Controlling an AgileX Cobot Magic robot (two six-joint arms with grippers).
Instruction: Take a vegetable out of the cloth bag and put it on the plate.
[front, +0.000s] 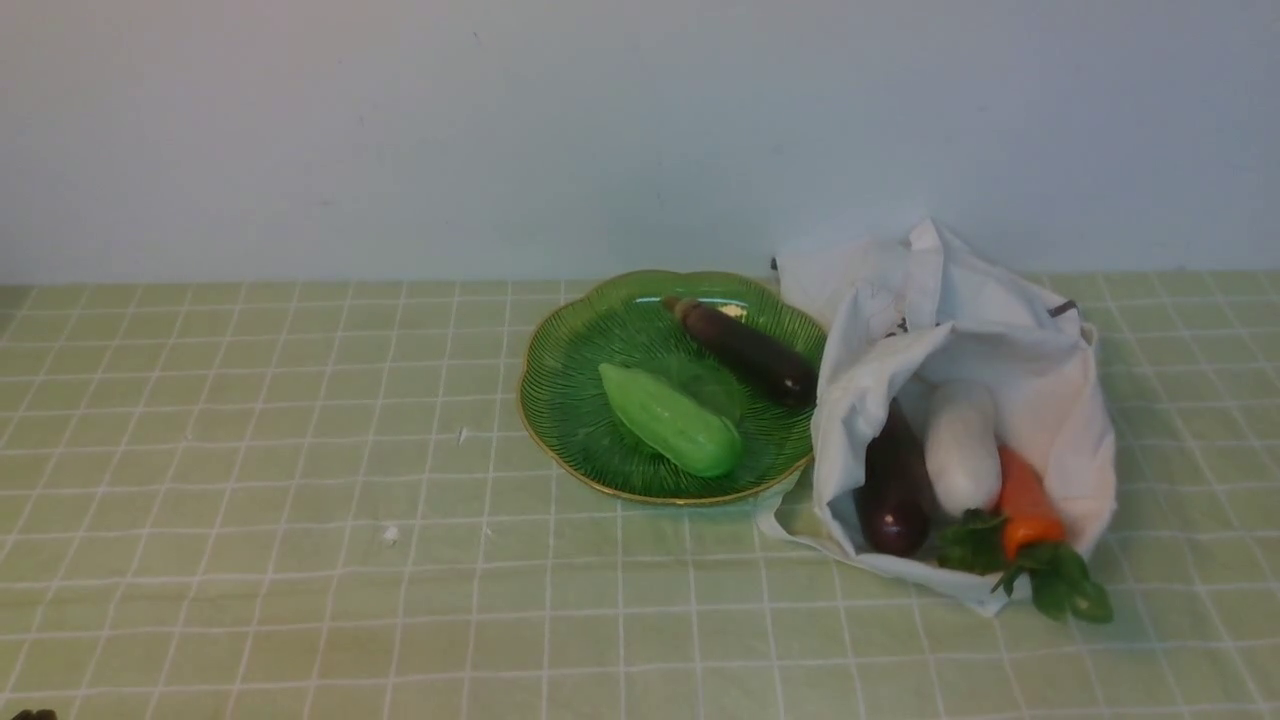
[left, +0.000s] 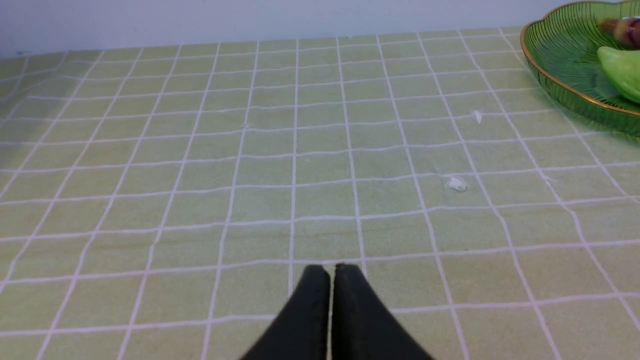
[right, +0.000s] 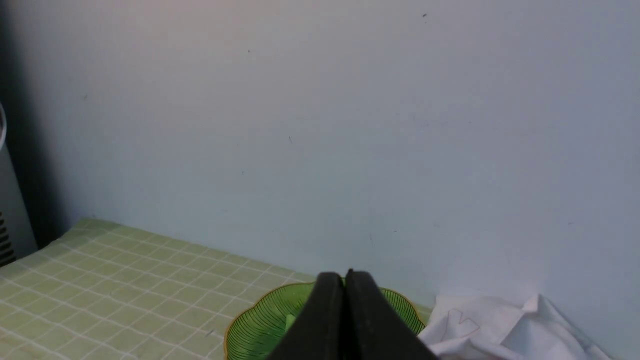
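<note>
The long slim dark eggplant (front: 745, 348) lies on the green glass plate (front: 570, 390), beside a light green cucumber (front: 670, 420). The white cloth bag (front: 1000, 330) lies just right of the plate, mouth toward me. Only a dark tip of my left gripper shows in the front view, in the bottom left corner. My left gripper (left: 330, 269) is shut and empty, low over bare tablecloth, with the plate (left: 560, 50) far off to one side. My right gripper (right: 344, 276) is shut and empty, raised, with the plate (right: 250, 335) and the bag (right: 500, 325) beyond it.
In the bag's mouth lie a plump glossy purple eggplant (front: 893, 485), a white radish (front: 960, 445) and an orange carrot (front: 1025, 505) with green leaves. Small white scraps (front: 390, 535) lie on the green checked tablecloth. A pale wall stands behind the table.
</note>
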